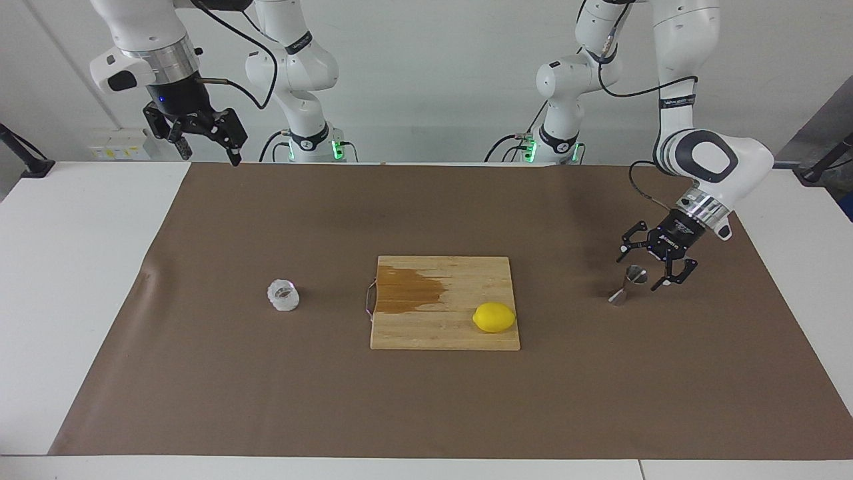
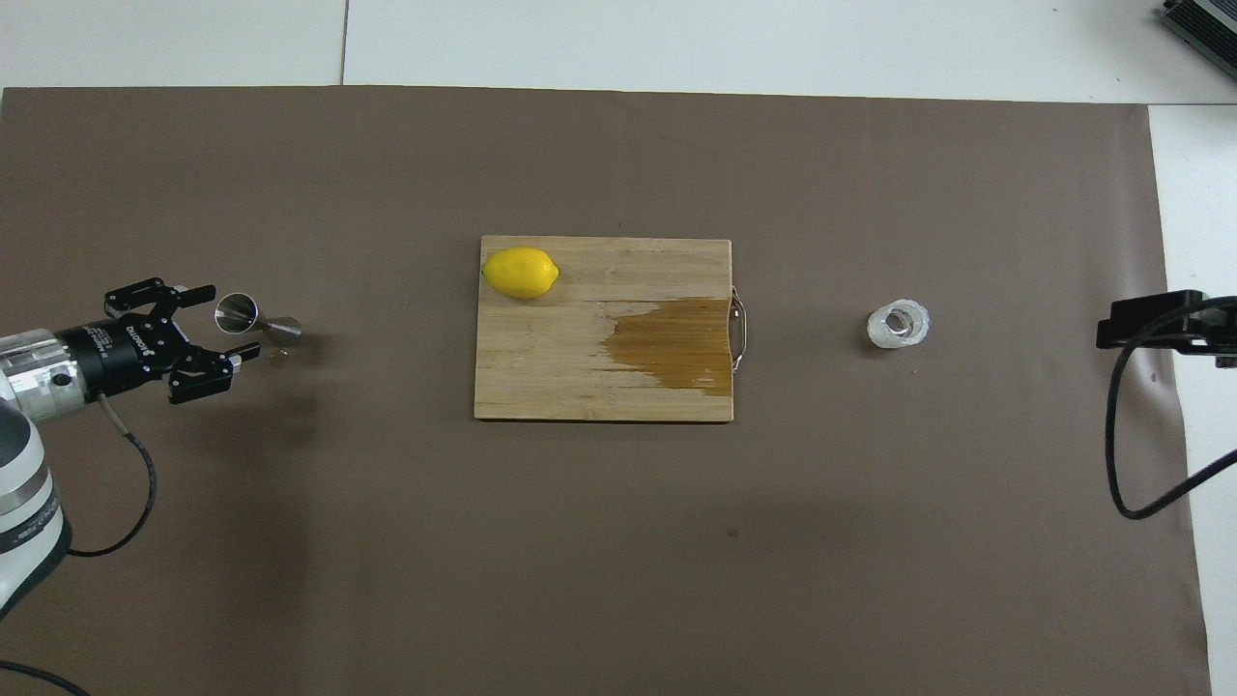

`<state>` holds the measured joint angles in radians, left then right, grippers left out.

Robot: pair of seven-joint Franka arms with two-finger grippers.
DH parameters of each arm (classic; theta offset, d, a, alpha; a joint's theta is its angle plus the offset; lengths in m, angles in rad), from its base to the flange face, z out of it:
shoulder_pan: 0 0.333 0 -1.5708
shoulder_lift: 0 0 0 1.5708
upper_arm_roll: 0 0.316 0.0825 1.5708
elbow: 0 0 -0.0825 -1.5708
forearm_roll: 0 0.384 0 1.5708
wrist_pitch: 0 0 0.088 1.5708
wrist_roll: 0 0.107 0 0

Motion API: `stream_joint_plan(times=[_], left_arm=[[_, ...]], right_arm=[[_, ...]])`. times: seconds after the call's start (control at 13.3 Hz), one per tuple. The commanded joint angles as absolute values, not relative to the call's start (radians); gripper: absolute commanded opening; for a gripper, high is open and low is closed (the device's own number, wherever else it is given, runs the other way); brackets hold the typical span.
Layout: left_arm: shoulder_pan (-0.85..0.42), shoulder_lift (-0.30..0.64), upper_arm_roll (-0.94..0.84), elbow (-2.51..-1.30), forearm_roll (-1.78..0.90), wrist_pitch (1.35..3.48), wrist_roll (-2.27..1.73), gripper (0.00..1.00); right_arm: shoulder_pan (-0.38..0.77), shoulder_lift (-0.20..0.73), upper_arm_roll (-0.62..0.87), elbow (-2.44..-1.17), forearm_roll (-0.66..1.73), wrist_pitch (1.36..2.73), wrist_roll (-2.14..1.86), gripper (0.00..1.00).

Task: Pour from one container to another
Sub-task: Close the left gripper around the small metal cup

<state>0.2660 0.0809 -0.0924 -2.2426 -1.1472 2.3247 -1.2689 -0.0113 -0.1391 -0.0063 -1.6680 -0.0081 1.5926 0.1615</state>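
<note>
You are looking at the very start of the pour: nothing is being held or tipped yet. Your left gripper (image 1: 656,265) is hanging low over the jigger (image 1: 627,285) with its jaws spread wide just short of the upper cone, only starting to close on it. The jigger is standing on the bench (image 1: 573,400) toward the left arm's end. The cup (image 1: 283,295) is sitting untouched toward the right arm's end, with the board (image 1: 445,333) and lemon (image 1: 494,317) between them. Your right gripper (image 1: 203,137) is waiting high near its base, jaws apart and empty. Grasping, carrying and pouring are all left, I judge.
</note>
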Motion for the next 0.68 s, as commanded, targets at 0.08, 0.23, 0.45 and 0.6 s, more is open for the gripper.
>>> stream_joint_plan(times=[0.08, 0.23, 0.45, 0.6], left_arm=[[0.25, 0.067, -0.084, -2.266, -1.175, 2.35, -1.244, 0.71], [0.25, 0.067, -0.084, -2.267, -1.175, 2.352, -1.244, 0.68], [0.25, 0.066, -0.083, -2.267, -1.175, 2.352, -1.241, 0.65], [0.25, 0.066, -0.083, -2.267, -1.175, 2.353, -1.241, 0.65]], right_arm=[[-0.025, -0.15, 0.003, -1.678, -0.018, 1.603, 0.156, 1.0], [-0.023, -0.15, 0.003, -1.678, -0.018, 1.603, 0.156, 1.0], [-0.025, -0.15, 0.003, -1.678, -0.018, 1.603, 0.156, 1.0], [-0.025, -0.15, 0.003, -1.678, -0.018, 1.603, 0.156, 1.0]])
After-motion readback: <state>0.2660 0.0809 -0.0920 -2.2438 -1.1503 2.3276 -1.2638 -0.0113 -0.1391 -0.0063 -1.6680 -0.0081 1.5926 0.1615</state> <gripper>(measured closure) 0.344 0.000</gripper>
